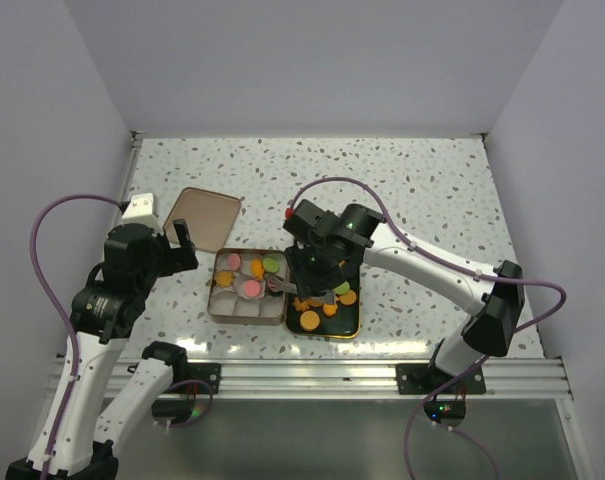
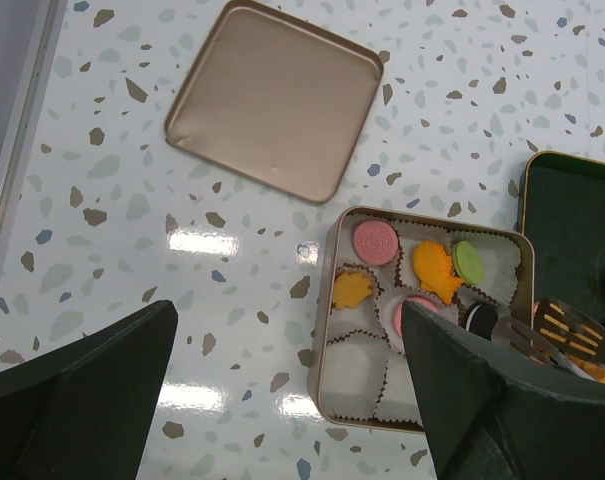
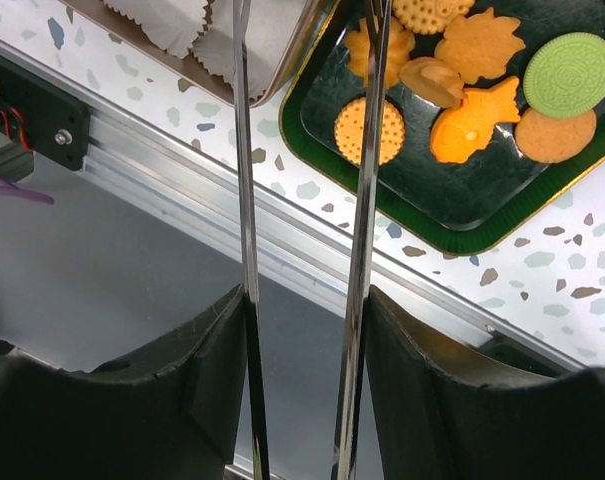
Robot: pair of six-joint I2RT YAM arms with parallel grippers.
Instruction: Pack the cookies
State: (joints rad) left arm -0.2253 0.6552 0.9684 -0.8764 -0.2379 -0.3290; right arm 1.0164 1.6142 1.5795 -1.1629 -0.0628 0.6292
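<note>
Left wrist view: six cookies [image 2: 375, 241] in tin [image 2: 332, 300], one lid [image 2: 274, 98].

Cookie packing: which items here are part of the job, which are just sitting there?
In the job:
- cookies on the dark tray
- tin with paper cups, some already filled
- tongs in the right gripper

Lying about:
- tin lid, set aside
- left gripper, open, idle
</note>
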